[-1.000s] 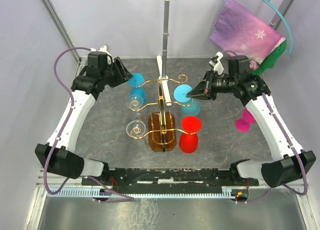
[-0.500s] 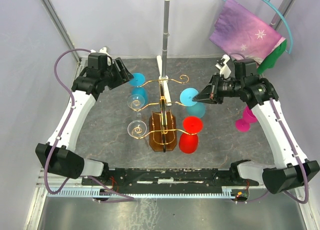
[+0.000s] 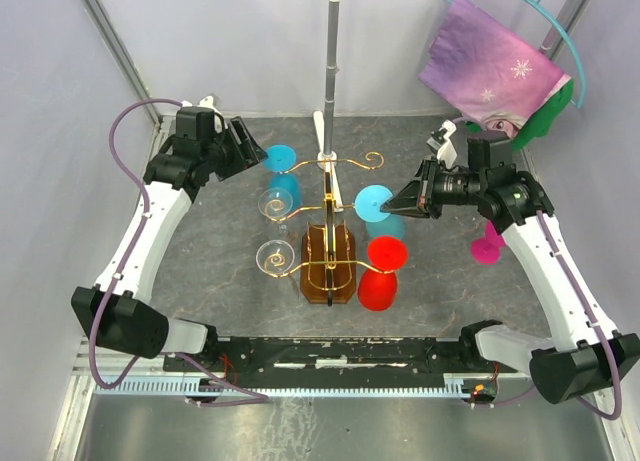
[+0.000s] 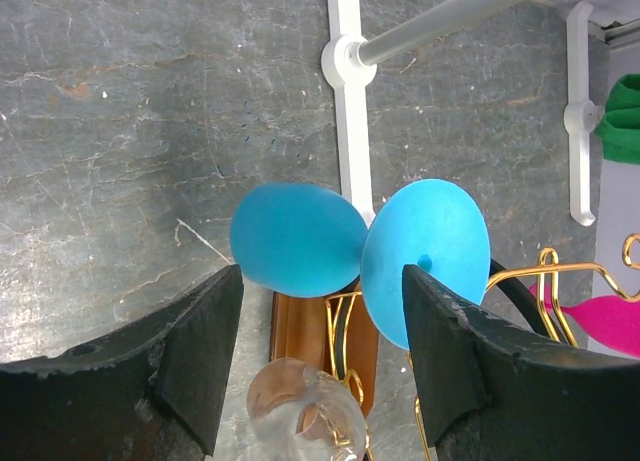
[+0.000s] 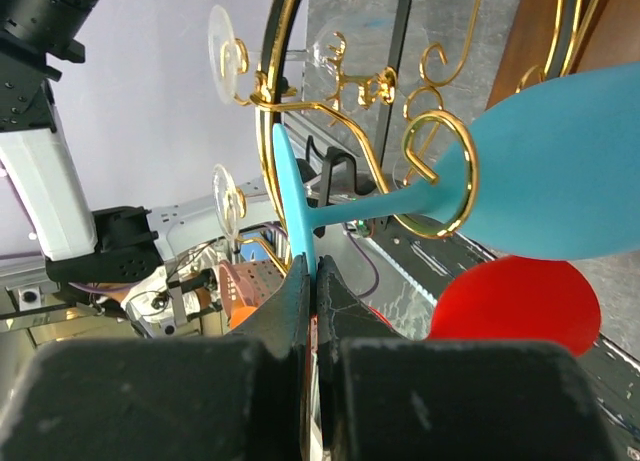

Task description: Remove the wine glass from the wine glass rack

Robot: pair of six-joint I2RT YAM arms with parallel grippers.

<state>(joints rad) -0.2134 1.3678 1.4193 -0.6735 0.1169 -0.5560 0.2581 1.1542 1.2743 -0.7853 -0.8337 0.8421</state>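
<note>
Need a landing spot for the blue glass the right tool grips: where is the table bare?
Biggest bare patch: near right, between the red glass, the pink glass and the right arm. Another: near left, between the clear glasses and the left arm. Crowded: right around the wine glass rack, under its hanging glasses.

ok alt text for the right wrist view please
The right gripper is shut on the foot of a blue wine glass, whose stem hangs in a gold curl of the wine glass rack. A red glass shows below.
</note>
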